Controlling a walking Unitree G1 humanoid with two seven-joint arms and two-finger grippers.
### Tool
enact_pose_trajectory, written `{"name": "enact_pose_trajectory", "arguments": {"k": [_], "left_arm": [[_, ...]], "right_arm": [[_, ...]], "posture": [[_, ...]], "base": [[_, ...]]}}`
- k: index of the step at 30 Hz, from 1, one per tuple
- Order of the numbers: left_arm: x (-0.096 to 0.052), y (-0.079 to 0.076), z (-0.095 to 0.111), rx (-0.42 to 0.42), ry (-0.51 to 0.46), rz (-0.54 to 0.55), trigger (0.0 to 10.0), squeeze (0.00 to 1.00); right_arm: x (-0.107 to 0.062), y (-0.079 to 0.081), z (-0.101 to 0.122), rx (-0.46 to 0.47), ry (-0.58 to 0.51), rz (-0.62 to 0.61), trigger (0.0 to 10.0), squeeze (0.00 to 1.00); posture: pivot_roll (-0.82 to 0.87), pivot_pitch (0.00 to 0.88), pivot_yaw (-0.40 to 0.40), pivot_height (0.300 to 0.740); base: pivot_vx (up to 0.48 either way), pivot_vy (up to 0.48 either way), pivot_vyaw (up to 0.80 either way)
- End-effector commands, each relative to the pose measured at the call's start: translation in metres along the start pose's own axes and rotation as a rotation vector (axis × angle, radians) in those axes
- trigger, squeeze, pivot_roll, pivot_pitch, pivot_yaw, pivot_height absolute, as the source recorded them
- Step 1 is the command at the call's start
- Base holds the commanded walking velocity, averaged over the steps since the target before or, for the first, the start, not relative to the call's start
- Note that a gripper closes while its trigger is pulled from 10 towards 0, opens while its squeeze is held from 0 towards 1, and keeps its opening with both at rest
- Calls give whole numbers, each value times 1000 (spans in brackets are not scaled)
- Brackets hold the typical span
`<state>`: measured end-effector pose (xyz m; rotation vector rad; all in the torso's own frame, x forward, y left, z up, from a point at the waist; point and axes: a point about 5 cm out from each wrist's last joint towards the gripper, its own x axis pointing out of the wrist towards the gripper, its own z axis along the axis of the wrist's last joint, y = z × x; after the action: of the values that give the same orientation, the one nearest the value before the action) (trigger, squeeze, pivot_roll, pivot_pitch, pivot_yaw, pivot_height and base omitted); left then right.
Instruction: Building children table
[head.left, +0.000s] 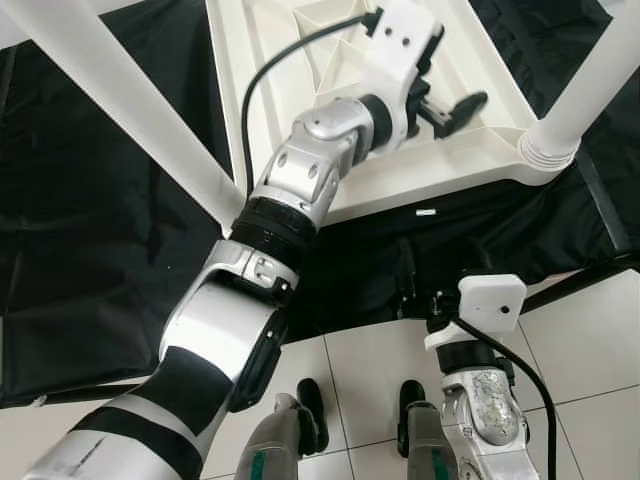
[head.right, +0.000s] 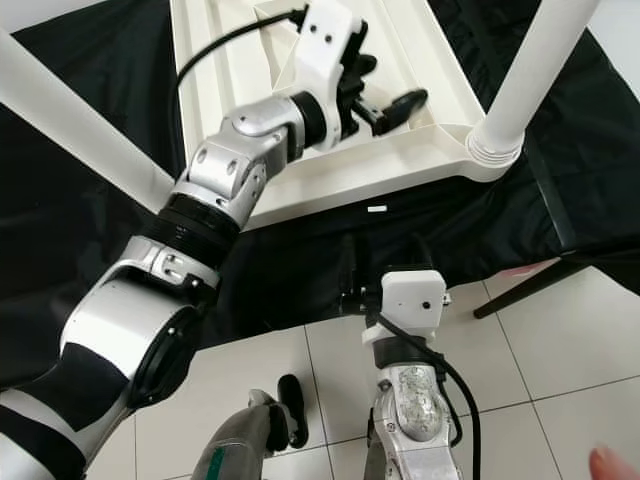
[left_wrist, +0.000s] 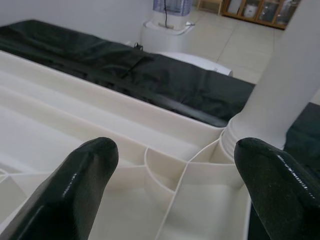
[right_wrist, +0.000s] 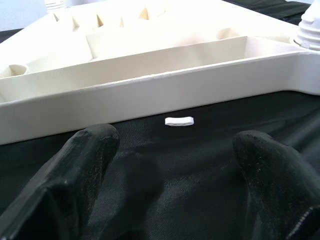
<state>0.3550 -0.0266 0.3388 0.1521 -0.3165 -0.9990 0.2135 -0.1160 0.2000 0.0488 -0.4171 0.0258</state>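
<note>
The cream children's table (head.left: 470, 160) lies upside down on a black sheet (head.left: 90, 250) spread over a work table, its ribbed underside facing up. One white leg (head.left: 585, 85) stands upright in the corner socket of the table nearest the robot's right side; a second white leg (head.left: 120, 95) stands upright in the other near corner, on the far side of the left arm from that socket. The left gripper (head.left: 455, 108) reaches over the near rim of the table, inside the ribbed underside and just beside the first leg; its jaws stand wide apart and hold nothing, the black fingers (left_wrist: 70, 192) flanking the ribs near the corner. The right gripper (right_wrist: 172, 165) hovers low over the black sheet just outside the table's near rim, jaws likewise wide and empty. A small white piece (right_wrist: 179, 121) lies on the sheet between that gripper and the rim.
</note>
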Motion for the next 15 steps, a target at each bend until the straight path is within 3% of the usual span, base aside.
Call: {"name": "enact_pose_trajectory", "arguments": {"k": [1,3,7,11,15], "left_arm": [[-1,-16,-2,2,9,-216,10000,0],[-8,-31,-15,-2,42,-282,10000,0],[-10,-36,-19,-9,57,-295,10000,0],[-14,-57,-43,-5,125,-321,10000,0],[-14,-64,-49,0,149,-324,10000,0]], "right_arm": [[-3,1,-5,14,30,6,10000,0],[0,0,-6,10,29,10,10000,0],[0,0,-7,9,29,12,10000,0],[5,0,-8,10,20,22,10000,0],[5,0,-8,10,20,24,10000,0]], "posture": [[-187,366,194,740],[-175,355,190,740],[-175,355,190,740],[-167,343,185,740],[-167,343,185,740]], "base": [[0,0,0],[0,0,0],[0,0,0],[0,0,0],[0,0,0]]}}
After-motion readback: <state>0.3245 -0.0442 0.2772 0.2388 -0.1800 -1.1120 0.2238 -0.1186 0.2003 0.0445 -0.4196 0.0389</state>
